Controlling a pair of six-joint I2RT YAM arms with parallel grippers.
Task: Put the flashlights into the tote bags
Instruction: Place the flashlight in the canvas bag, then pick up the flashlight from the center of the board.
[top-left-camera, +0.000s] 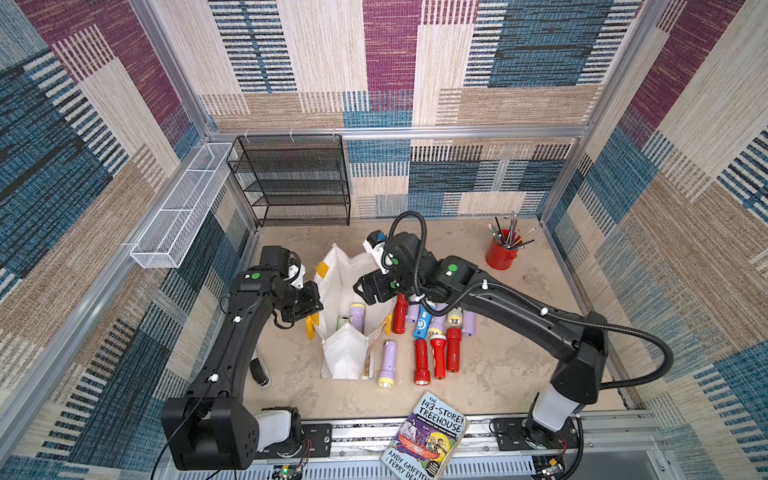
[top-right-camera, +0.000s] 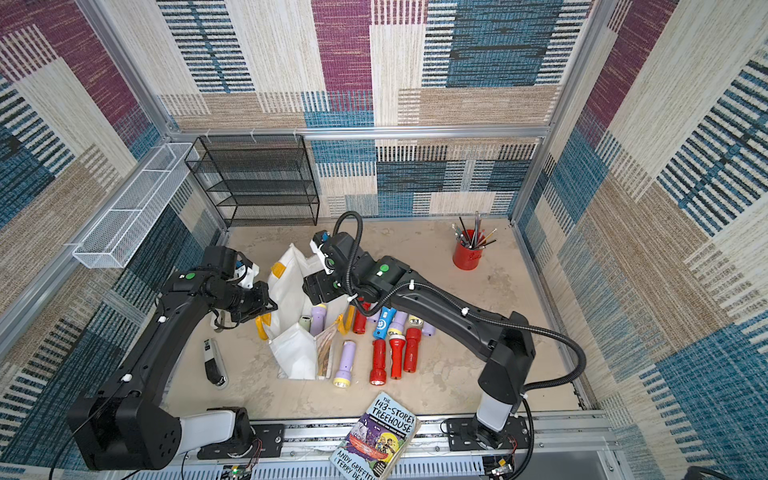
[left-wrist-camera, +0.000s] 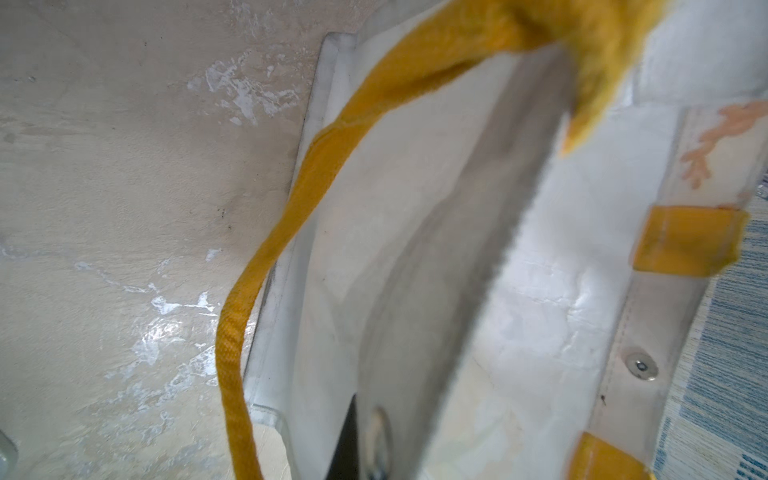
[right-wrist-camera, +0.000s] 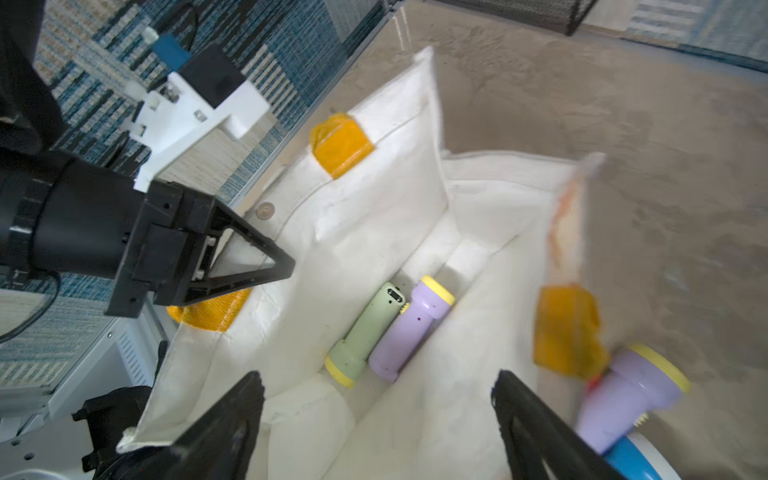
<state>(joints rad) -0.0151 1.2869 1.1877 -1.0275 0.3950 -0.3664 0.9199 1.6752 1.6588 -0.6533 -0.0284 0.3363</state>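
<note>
The left pincer (right-wrist-camera: 286, 266), pressed together on the tote bag's (right-wrist-camera: 374, 199) rim by a yellow handle, seemingly held its mouth open. The right pincer (right-wrist-camera: 379, 374) hung spread and empty above; below it lay a pale green flashlight (right-wrist-camera: 365, 328) and a lilac flashlight (right-wrist-camera: 409, 324). Other flashlights (top-left-camera: 438, 357) lay on the surface (top-left-camera: 519, 340) under that arm, several partly hidden. The left pincer's exact bite was blurred.

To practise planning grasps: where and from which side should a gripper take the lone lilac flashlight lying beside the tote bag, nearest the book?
Probably take the lilac flashlight by its slim barrel from straight above, jaws across its width. It lies flat, yellow head toward the book; the tote bag crowds one side, red flashlights lie apart on the other.
</note>
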